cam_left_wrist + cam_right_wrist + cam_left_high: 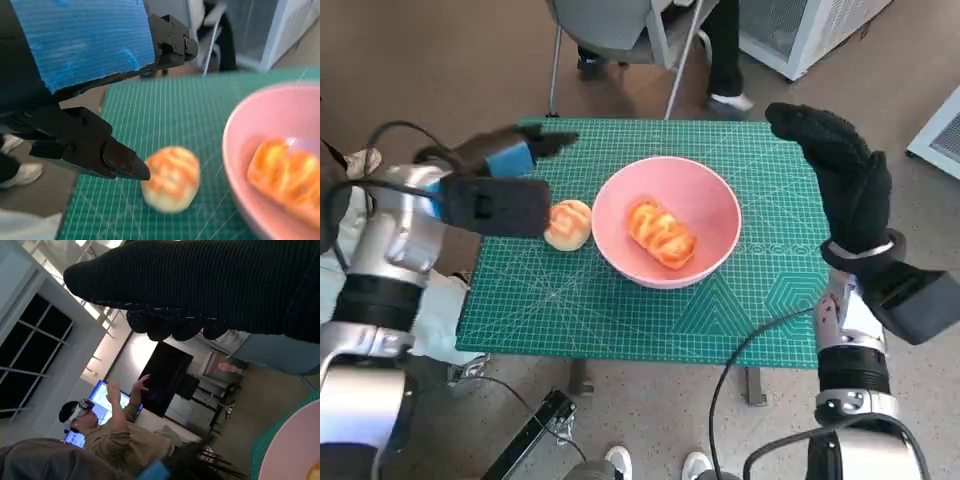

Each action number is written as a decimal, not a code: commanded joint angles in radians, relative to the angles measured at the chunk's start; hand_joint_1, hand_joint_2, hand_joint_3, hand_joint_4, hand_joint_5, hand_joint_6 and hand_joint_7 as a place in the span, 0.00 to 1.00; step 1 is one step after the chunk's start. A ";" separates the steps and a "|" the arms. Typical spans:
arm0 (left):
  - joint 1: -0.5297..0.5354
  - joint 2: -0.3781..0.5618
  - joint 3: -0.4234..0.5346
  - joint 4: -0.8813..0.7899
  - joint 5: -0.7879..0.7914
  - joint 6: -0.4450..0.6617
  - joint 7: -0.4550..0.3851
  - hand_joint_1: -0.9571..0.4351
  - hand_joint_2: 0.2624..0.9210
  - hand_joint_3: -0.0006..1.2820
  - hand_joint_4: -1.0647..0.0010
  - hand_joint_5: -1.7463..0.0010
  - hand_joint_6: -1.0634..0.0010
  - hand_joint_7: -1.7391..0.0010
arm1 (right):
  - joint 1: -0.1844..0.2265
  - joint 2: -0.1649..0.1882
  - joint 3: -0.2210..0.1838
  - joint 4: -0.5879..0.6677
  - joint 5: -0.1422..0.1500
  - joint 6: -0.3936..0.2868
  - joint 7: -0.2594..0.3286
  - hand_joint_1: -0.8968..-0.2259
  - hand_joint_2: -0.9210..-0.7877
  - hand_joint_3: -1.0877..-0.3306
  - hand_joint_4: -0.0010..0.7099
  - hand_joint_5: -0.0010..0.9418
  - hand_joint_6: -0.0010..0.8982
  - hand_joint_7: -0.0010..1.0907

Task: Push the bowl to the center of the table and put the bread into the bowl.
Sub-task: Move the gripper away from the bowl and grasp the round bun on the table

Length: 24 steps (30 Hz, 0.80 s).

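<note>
Already bowl holds bread (one roll outside)

I see a smooth, glossy pink bowl, glazed shiny bread, a matt gridded mat, and my right hand in knitted cloth.

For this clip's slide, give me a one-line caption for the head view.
Pink bowl holding one bread mid-mat; round bun outside beside it, left hand above, right hand raised.
</note>
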 commanded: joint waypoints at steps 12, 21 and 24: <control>-0.099 -0.114 -0.108 0.288 0.098 0.010 0.114 0.57 0.73 0.00 0.92 1.00 0.78 0.99 | 0.037 -0.022 -0.002 -0.026 -0.002 0.008 0.007 0.27 0.00 0.47 0.37 0.00 0.00 0.52; -0.121 -0.177 -0.156 0.390 0.132 0.046 0.152 0.58 0.73 0.00 0.91 1.00 0.78 1.00 | 0.050 -0.029 0.003 -0.051 -0.014 0.011 -0.009 0.28 0.00 0.47 0.37 0.00 0.00 0.52; -0.121 -0.201 -0.176 0.419 0.147 0.063 0.171 0.57 0.72 0.00 0.91 1.00 0.78 1.00 | 0.052 -0.030 0.005 -0.059 -0.016 0.014 -0.012 0.28 0.00 0.47 0.37 0.00 0.00 0.52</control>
